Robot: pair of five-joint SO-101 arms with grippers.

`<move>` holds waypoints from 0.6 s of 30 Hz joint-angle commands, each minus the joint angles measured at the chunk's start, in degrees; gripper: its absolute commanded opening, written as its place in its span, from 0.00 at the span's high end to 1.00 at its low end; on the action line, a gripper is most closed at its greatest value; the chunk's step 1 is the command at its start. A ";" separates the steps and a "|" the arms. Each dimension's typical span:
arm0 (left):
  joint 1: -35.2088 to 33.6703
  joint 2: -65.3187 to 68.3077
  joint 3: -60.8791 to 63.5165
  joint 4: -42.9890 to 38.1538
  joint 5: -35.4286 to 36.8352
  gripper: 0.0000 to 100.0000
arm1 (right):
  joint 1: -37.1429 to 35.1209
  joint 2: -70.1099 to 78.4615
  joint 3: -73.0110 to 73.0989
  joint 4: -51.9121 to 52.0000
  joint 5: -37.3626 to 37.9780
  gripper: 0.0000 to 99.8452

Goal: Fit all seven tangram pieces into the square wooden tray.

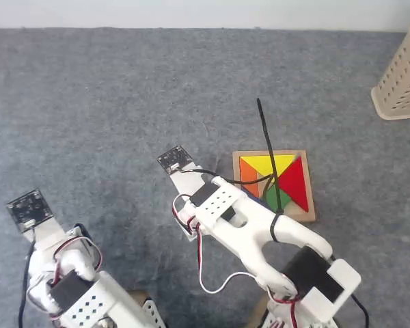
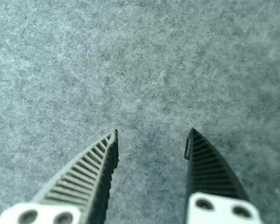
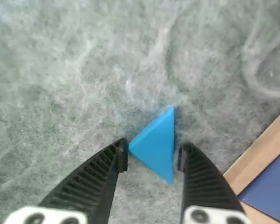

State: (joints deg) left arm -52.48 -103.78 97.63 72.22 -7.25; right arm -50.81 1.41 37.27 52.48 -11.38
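The square wooden tray (image 1: 311, 205) lies right of centre and holds a yellow triangle (image 1: 266, 164), a red triangle (image 1: 295, 183), an orange piece (image 1: 248, 171) and a green piece (image 1: 277, 199). My right arm (image 1: 246, 225) comes down beside the tray's left edge. In the right wrist view my right gripper (image 3: 152, 148) is open around a light blue triangle (image 3: 156, 140), low over the carpet. The tray's rim (image 3: 256, 154) and a dark blue piece (image 3: 270, 186) sit just beside it. My left gripper (image 2: 153, 133) is open over bare carpet, and its arm (image 1: 61, 266) stands at the near left.
A black cable (image 1: 268, 157) runs across the tray from the right arm. A beige perforated basket (image 1: 402, 75) stands at the far right. Grey carpet (image 1: 123, 102) covers the whole surface.
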 commanded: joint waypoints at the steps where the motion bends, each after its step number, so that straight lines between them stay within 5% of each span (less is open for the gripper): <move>1: 0.09 -0.62 -1.10 0.18 0.53 0.77 | -0.75 -0.66 -2.55 -0.57 0.62 0.87; 18: 0.09 -0.62 -1.10 0.18 0.53 0.77 | 14.55 -24.57 -2.20 11.74 0.62 0.87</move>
State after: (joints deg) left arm -52.48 -103.78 97.63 72.22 -7.25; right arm -40.62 -17.05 37.27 61.54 -11.30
